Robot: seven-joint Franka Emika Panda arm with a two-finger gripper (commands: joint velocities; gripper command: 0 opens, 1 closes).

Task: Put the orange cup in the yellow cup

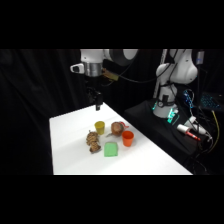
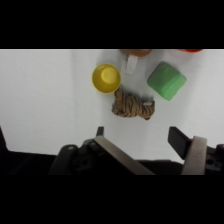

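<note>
1. Black two-finger gripper [image 1: 98,106] hanging above the far end of the white table [image 1: 145,160], clear of every object, nothing between the fingers.
2. Jaws standing apart in the wrist view, with bare table showing in the wide gap between the two fingers [image 2: 192,152].
3. Small orange-red plastic cup [image 1: 128,138] upright on the table, right of the group, mouth up, just beside the brownish round object [image 1: 117,129] on its near right side; only a sliver of the orange cup at the wrist view's top edge [image 2: 190,50].
4. Small yellow plastic cup [image 1: 99,127] upright and open, left of the brownish round object, apart from the orange cup; seen from above in the wrist view [image 2: 106,78], hollow and seemingly with nothing inside.
5. Brown striped soft toy [image 1: 93,143] lying on its side just near of the yellow cup; in the wrist view [image 2: 132,106] close to the cup's rim, possibly touching, hard to tell.
6. Green rounded square block [image 1: 111,148] flat on the table, just right of the toy and near-left of the orange cup; also in the wrist view [image 2: 166,80].
</note>
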